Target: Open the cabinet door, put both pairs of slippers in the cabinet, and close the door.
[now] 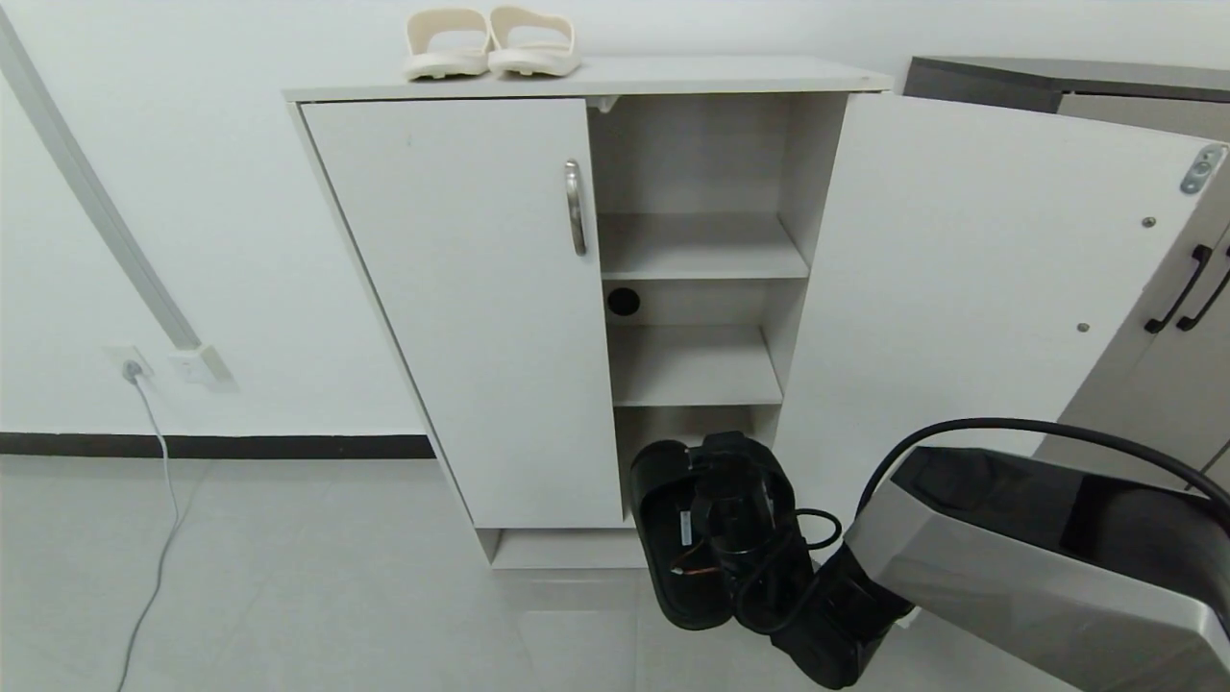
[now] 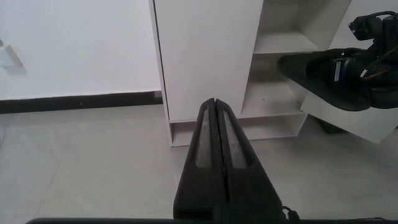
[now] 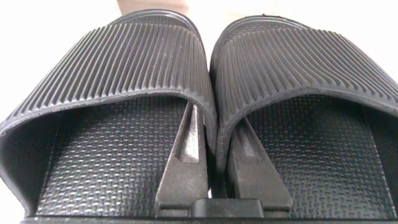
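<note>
A white cabinet [image 1: 461, 308] stands against the wall, its left door shut and its right door [image 1: 961, 279] swung wide open. A pair of beige slippers [image 1: 490, 43] lies on its top. My right gripper [image 1: 732, 490] is shut on a pair of black slippers [image 1: 668, 538], held side by side just in front of the bottom compartment [image 1: 692, 421]. In the right wrist view the fingers [image 3: 186, 162] pinch the inner walls of both black slippers [image 3: 124, 81] together. My left gripper [image 2: 213, 104] hangs shut and empty over the floor, short of the cabinet's left door [image 2: 205, 56].
Two bare shelves [image 1: 697, 250] sit above the bottom compartment. A grey cabinet [image 1: 1182, 317] with black handles stands close behind the open door. A wall socket [image 1: 130, 365] and its cable [image 1: 159, 538] run down to the floor at far left.
</note>
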You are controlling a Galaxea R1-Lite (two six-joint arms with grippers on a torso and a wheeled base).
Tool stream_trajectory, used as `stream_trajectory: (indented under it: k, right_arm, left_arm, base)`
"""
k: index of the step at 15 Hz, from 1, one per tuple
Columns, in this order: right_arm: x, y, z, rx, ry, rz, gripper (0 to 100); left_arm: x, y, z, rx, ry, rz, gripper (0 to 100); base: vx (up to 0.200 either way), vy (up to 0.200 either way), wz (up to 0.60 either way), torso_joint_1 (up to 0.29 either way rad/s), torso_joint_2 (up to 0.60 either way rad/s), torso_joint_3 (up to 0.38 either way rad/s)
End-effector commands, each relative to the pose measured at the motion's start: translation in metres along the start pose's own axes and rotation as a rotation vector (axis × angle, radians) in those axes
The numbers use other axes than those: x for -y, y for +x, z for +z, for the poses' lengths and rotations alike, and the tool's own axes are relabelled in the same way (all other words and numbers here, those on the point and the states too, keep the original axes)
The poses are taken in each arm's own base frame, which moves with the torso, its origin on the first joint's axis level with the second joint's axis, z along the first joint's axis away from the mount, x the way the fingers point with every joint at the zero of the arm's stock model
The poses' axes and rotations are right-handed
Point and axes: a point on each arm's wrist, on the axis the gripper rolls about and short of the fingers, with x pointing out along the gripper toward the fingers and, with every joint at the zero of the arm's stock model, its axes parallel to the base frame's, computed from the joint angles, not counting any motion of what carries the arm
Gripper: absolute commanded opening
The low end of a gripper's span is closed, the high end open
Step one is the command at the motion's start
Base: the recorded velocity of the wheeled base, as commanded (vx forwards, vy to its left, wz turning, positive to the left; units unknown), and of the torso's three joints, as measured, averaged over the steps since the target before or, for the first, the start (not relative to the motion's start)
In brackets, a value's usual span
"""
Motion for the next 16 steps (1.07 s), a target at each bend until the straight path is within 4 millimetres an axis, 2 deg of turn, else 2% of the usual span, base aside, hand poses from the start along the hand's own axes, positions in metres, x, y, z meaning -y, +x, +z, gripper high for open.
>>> stream_trajectory:
  k: [1,9,13,16]
  right_arm:
    - [0.000,0.001,-0.002,-0.003,-0.002,0.000,0]
    - [-0.004,0.007,-0.011,0.007,0.002,-0.011,0]
    - [-0.003,0.010,0.001,0.208,-0.008,-0.020,0]
    - [-0.002,0.008,0.012,0.295,-0.002,-0.024,0]
  left_arm:
    - [0.000,0.000,0.000,-0.001,0.000,0.000,0]
    - [0.000,0.000,0.000,-0.001,-0.002,0.003,0]
    - [0.000,0.000,0.000,-0.001,-0.002,0.000,0]
    - [0.000,0.000,0.000,-0.001,-0.002,0.001,0]
  base:
    - [0.000,0.000,0.00,0.012,0.00,-0.193]
    - [0.000,0.000,0.00,0.004,0.00,-0.195]
    - [0.000,0.000,0.00,0.002,0.00,-0.192]
    - [0.000,0.000,0.00,0.000,0.00,-0.062]
